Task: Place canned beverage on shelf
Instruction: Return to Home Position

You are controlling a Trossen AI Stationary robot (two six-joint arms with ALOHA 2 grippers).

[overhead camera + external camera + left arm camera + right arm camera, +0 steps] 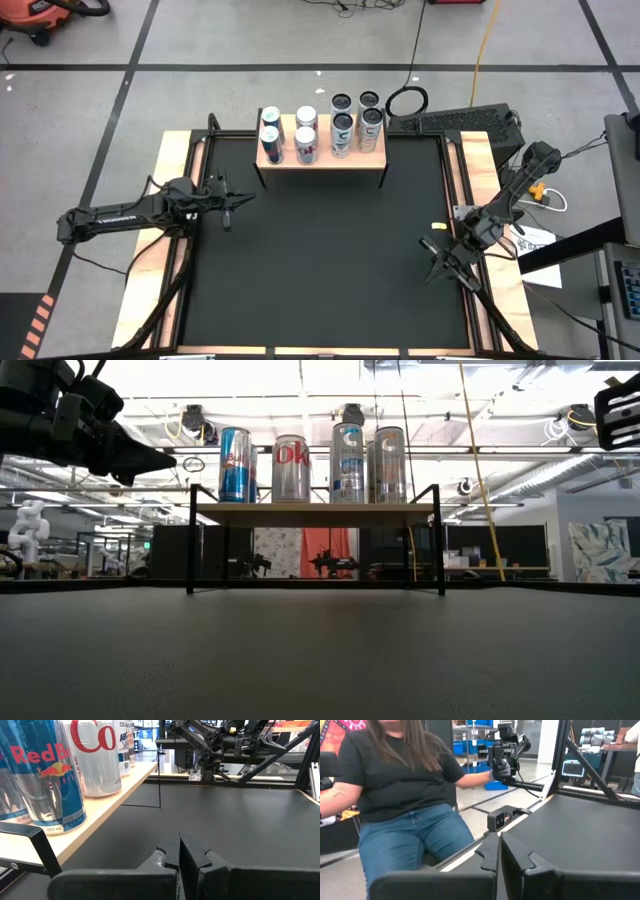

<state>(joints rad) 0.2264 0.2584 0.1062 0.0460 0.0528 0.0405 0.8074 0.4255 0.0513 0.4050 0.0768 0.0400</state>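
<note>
The shelf (320, 158), a pale wood top on thin black legs, stands at the middle of the table's far edge. Several cans stand upright on it, among them a blue Red Bull can (236, 465), a silver Coke can (291, 468) and pale cans (348, 463). My left gripper (248, 198) hovers shut above the mat near the shelf's left end and points toward the table's right. In the left wrist view, the Red Bull can (45, 775) and the shelf's top (100, 815) are close beside it. My right gripper (430, 272) hovers shut near the table's right edge, empty.
The black mat (320, 270) between the two arms lies bare apart from a small yellow bit (437, 227). A black device (455, 122) sits right of the shelf. Papers (530, 240) lie beyond the right edge. A seated person (400, 795) is at the table's near side.
</note>
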